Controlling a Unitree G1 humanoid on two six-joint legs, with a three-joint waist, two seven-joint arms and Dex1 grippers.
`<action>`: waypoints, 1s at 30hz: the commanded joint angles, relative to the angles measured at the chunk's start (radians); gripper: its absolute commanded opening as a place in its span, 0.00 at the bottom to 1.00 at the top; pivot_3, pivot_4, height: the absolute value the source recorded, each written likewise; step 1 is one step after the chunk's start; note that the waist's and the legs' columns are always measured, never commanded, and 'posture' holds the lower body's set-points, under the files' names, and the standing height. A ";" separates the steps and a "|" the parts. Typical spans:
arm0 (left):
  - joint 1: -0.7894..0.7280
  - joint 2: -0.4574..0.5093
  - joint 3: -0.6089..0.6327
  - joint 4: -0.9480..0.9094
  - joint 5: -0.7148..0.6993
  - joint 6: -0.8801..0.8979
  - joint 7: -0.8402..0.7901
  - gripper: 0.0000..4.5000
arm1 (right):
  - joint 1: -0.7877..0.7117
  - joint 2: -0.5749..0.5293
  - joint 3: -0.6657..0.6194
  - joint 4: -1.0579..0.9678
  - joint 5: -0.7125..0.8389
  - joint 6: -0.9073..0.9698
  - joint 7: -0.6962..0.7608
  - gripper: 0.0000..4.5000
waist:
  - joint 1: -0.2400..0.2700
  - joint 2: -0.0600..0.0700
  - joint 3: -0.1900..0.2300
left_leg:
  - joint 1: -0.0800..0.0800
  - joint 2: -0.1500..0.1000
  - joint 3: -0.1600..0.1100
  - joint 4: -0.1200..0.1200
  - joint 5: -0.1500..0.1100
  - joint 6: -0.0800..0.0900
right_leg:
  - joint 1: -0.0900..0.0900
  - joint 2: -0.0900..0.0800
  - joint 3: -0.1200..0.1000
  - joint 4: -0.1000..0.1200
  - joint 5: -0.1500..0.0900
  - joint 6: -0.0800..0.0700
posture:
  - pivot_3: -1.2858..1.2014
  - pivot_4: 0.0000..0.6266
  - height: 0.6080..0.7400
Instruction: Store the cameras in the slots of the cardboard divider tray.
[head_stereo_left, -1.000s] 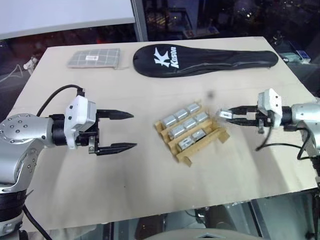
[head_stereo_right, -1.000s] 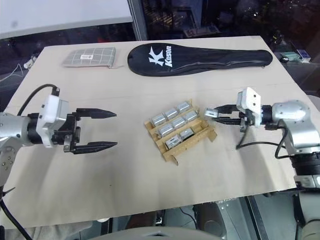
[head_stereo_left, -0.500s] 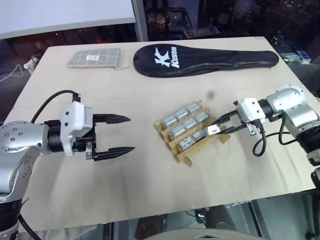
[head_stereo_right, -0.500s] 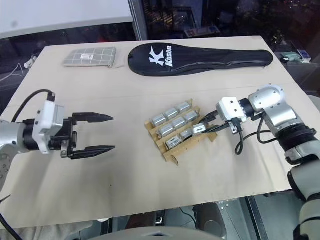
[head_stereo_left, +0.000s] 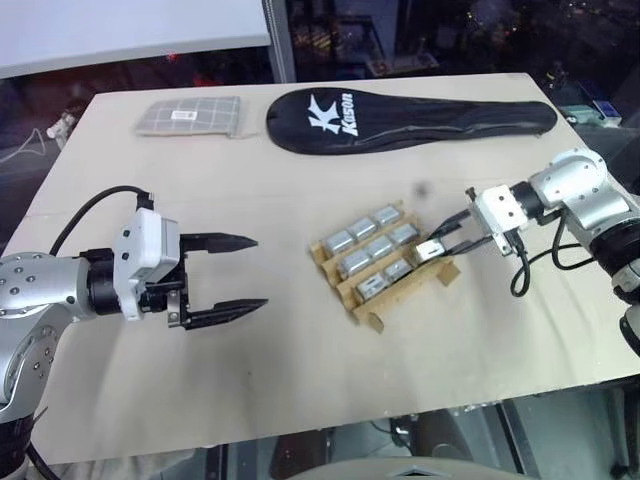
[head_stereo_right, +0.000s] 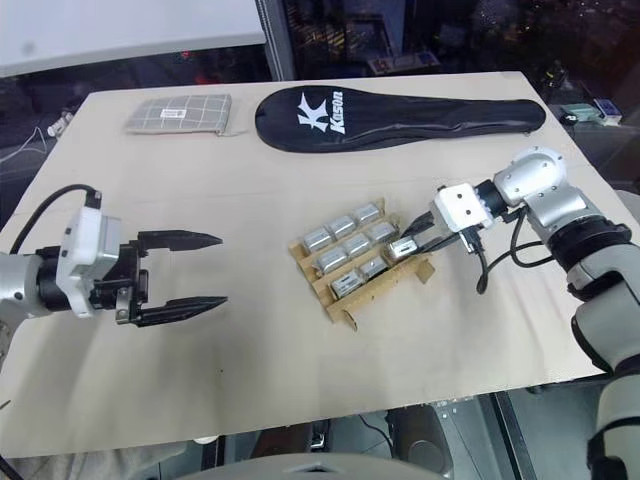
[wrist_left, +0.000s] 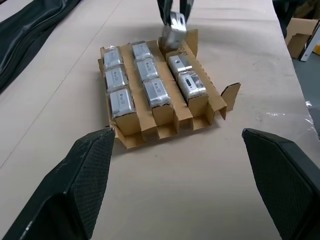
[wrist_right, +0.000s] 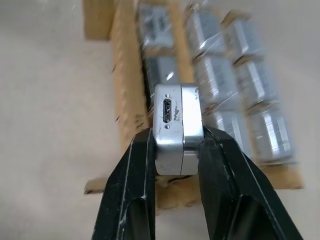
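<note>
One camera (wrist_right: 177, 129) is pinched in the right gripper (head_stereo_left: 437, 245), hovering over the far end of the third row of the cardboard divider tray (head_stereo_left: 384, 303). Eight cameras already slotted. Right wrist view shows the held camera's port face. Left gripper (head_stereo_left: 232, 275) spread wide, empty, well apart from the tray.

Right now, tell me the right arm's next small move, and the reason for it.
Probably lower the small silver-grey metal camera, clamped in the right pincer, into the open slot below it. It hangs above the tan cardboard divider tray, whose third row holds two cameras while the other rows hold three.
</note>
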 joint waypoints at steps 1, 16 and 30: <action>-0.003 0.011 0.036 -0.022 -0.015 -0.001 0.003 0.94 | -0.019 -0.002 0.008 0.017 -0.002 -0.044 0.053 0.14 | 0.000 0.000 0.000 | 0.000 0.000 0.000 0.000 0.000 0.000 | 0.000 0.000 0.000 0.000 0.000 0.000 | 0.52 0.24 1.00; -0.029 0.015 0.011 -0.008 -0.008 -0.006 0.001 0.94 | -0.024 0.068 -0.107 0.105 -0.065 -0.061 0.053 0.99 | 0.001 0.000 0.000 | 0.000 0.000 0.000 0.000 0.000 0.000 | 0.000 0.000 0.000 0.000 0.000 0.000 | 0.52 0.24 1.00; -0.103 -0.002 -0.070 0.040 0.010 -0.034 -0.008 0.94 | 0.108 -0.006 -0.255 -0.051 -0.136 -0.034 0.053 0.99 | 0.002 0.000 0.000 | 0.000 0.000 0.000 0.000 0.000 0.000 | 0.000 0.000 0.000 0.000 0.000 0.000 | 0.52 0.24 1.00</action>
